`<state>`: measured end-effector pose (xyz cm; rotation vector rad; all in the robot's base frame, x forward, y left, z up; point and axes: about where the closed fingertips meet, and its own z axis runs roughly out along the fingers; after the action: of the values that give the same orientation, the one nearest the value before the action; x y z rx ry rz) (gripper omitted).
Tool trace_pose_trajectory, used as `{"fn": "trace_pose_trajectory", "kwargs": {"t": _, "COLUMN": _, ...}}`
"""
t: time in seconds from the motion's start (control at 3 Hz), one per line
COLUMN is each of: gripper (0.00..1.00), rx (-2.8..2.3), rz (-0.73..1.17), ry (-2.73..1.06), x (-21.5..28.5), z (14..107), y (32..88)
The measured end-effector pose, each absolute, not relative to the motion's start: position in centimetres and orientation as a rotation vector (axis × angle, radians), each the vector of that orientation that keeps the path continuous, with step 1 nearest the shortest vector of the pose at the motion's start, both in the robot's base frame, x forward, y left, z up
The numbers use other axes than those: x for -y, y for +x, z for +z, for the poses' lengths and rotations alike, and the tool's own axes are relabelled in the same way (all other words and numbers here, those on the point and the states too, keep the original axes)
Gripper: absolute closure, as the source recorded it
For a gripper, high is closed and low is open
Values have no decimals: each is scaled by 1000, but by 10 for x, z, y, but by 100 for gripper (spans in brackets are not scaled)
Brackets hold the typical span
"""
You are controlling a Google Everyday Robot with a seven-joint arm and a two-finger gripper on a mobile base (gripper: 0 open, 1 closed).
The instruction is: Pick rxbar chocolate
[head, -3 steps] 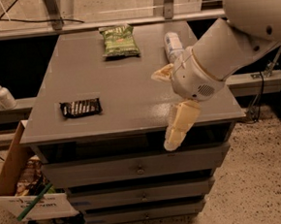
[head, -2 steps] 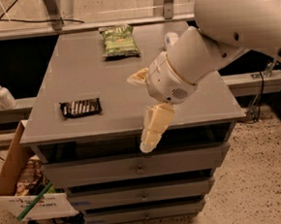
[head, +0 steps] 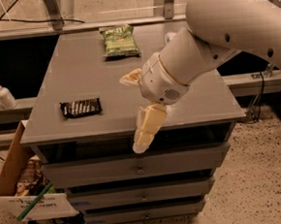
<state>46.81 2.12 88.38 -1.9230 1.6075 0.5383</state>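
The robot's cream-fingered hand hangs over the front edge of the grey metal table, its two fingers spread wide and holding nothing. The small, flat rxbar chocolate in its shiny black-brown wrapper lies on the table, left of the hand as seen and apart from it. A green snack bag lies beyond the hand.

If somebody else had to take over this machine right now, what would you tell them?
Gripper: open and empty, near the front edge of the grey table, to the right of the bar.
Rxbar chocolate: lying flat at the table's front left, apart from the gripper.
Green bag: at the back, not the target.
Done: nothing grasped yet.
Left: probably bring the gripper left over the bar, close on it, and lift.
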Motion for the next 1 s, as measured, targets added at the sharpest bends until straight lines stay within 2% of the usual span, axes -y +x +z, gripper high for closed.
{"fn": "trace_pose_trajectory", "kwargs": {"t": 0.33, "gripper": 0, "rx": -1603, "rz": 533, "ry": -1920, "x": -22, "z": 883, "y": 469}}
{"fn": "trace_pose_trajectory", "kwargs": {"t": 0.67, "gripper": 0, "rx": -1478, "rz": 433, "ry": -1831, "x": -59, "z": 868, "y": 521}}
{"fn": "trace_pose_trajectory", "kwargs": {"t": 1.0, "gripper": 0, "rx": -1445, "rz": 464, "ry": -1786, "x": -75, "z": 863, "y": 554}}
